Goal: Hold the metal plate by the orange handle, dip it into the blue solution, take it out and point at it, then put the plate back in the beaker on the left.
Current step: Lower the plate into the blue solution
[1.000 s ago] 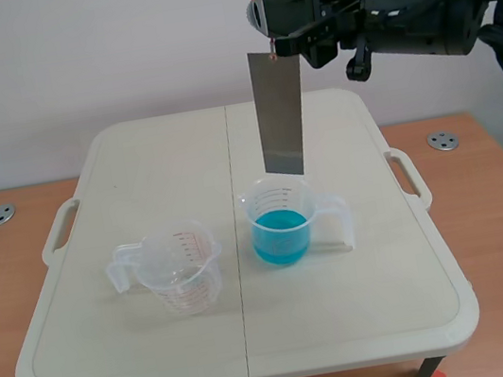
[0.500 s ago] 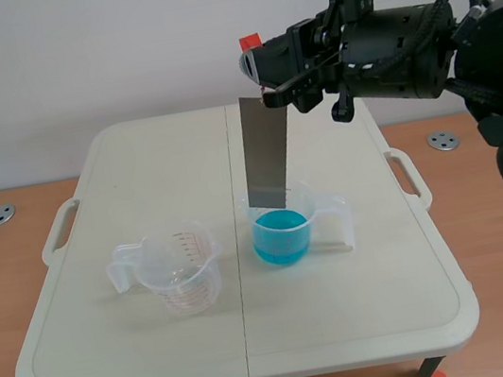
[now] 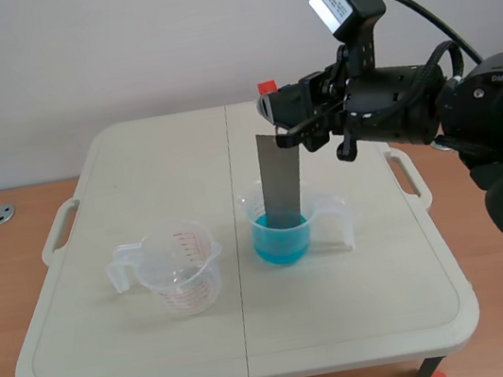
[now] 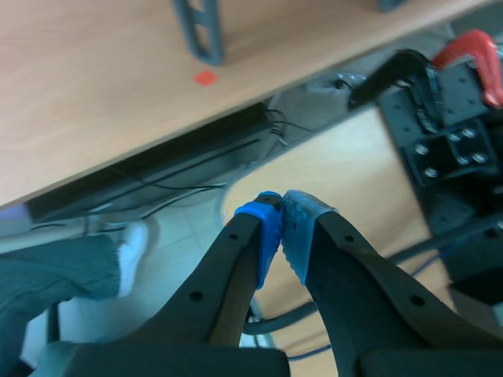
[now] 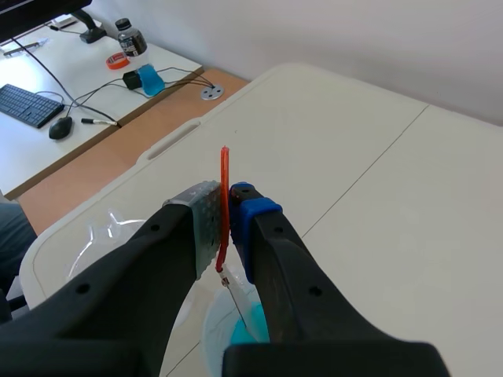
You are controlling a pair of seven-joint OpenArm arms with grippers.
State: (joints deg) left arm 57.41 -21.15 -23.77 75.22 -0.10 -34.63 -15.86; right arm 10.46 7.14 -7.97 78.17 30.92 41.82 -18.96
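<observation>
Right pincer [image 5: 225,196]: closed on the orange handle [image 5: 225,165]. The handle is a thin upright strip pressed between my grey pad and my blue pad, and its upper end stands clear above the fingertips. The grip is firm, with no gap visible on either side.

Metal plate [image 3: 280,179]: hangs from the handle below my right pincer, close to vertical with a slight lean. Its upper edge is a little below my fingers. Its lower end stands inside the rim of the right beaker [image 3: 324,210] and reaches the blue solution [image 3: 280,244]. I cannot tell how deep it sits in the liquid. In the right wrist view the plate shows only edge-on, running down from the handle toward the blue liquid.

Right arm: comes in from the right and is held above the table [image 3: 134,169], with the pincer directly over the right beaker.

Left beaker [image 3: 180,269]: clear, with red markings, upright. It stands beside the right beaker and apart from it, with its handle turned away from the other beaker.

Left pincer [image 4: 280,210]: closed on nothing, its blue pad and its grey pad meeting tip to tip. It hangs low beside the table, over floor and loose cables [image 4: 196,184], well apart from both beakers. It does not show in the scene view.
</observation>
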